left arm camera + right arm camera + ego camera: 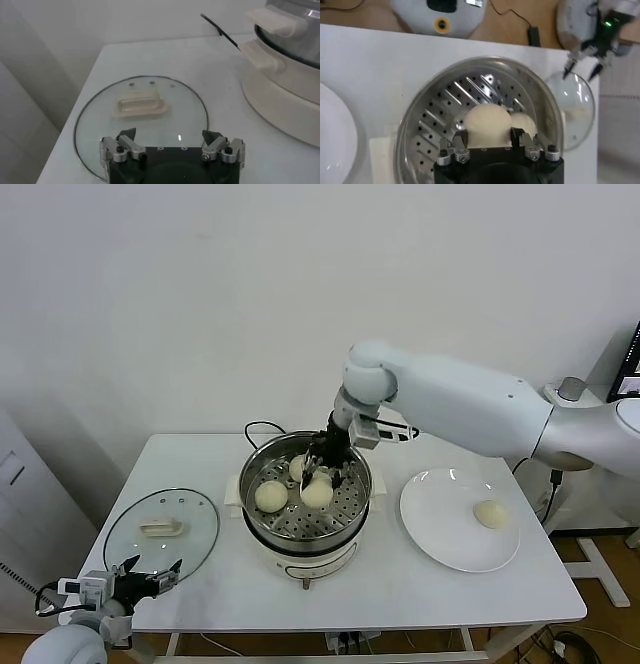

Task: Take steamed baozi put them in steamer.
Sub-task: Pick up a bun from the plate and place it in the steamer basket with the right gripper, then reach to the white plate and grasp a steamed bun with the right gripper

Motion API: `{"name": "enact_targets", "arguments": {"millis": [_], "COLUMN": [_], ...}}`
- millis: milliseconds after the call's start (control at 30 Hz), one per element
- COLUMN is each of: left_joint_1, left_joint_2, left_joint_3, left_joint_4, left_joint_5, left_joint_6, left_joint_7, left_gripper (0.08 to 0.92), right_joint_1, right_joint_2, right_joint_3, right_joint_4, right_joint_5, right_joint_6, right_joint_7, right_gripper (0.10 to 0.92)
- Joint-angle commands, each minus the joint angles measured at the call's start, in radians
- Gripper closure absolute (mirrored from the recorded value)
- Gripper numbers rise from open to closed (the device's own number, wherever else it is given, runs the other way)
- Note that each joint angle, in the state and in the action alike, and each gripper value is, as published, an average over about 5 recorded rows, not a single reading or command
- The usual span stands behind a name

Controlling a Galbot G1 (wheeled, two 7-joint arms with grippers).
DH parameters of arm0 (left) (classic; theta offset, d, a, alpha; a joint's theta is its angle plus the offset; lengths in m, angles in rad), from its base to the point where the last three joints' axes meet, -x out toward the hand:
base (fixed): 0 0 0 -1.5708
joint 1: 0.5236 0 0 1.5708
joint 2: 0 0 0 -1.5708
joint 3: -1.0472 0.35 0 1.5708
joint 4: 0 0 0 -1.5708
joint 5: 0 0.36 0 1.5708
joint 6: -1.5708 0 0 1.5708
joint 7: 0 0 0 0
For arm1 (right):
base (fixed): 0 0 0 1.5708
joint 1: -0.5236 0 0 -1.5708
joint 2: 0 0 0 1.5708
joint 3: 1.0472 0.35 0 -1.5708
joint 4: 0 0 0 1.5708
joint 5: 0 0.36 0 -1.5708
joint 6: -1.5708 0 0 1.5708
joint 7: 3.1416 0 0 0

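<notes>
Right gripper (322, 467) jaws clamp baozi (487, 125) low over steamer (358, 506) tray; we judge release next. Left gripper (172, 146) jaws wide, empty.

White table (400, 584) with steamer (305, 556), glass lid (160, 531), white plate (440, 524).
</notes>
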State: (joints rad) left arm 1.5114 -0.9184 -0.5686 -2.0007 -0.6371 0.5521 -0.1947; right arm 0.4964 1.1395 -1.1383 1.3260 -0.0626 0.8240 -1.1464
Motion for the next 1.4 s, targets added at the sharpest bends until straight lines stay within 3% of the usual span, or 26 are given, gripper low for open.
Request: {"name": "enact_targets", "arguments": {"millis": [33,400,500,733,900,1033,1400], "left_joint_1": [0.001,0.002,0.003,0.004,0.001,-0.001,0.003], "left_joint_2": [0.001,0.000,0.000,0.001,0.002,0.003,0.008], "left_joint_3": [-0.001,0.000,0.000,0.000,0.001,0.000,-0.007], "left_joint_4": [0.000,0.003,0.002,0.000,0.001,-0.001,-0.005], "left_joint_5": [-0.001,0.000,0.000,-0.001,-0.002,-0.003,-0.011], "left_joint_6": [-0.001,-0.003,-0.003,-0.002,-0.001,0.000,-0.005], "left_joint_7": [0.001,0.001,0.001,0.001,0.001,0.001,0.001], "left_gripper": [0.177,0.177,0.177,0.177,0.177,0.177,0.177], "right_joint_1": [-0.056,-0.115,-0.126,-0.111,-0.058,0.020,0.146], "right_joint_2": [0.016,0.048,0.056,0.055,0.040,-0.008,-0.243], "right_joint_3": [0.004,0.022,0.027,0.059,0.126,0.143,-0.002], "right_joint_4": [0.043,0.037,0.029,0.010,-0.045,-0.123,-0.333], "right_joint_5": [-0.070,-0.151,-0.169,-0.178,-0.138,-0.047,0.212], "right_joint_6": [0.049,0.049,0.049,0.049,0.042,-0.037,-0.438], "right_joint_7": [0.002,0.006,0.006,0.008,0.000,-0.035,-0.130], "right_gripper": [0.499,0.486,0.441,0.252,0.205,0.203,0.203]}}
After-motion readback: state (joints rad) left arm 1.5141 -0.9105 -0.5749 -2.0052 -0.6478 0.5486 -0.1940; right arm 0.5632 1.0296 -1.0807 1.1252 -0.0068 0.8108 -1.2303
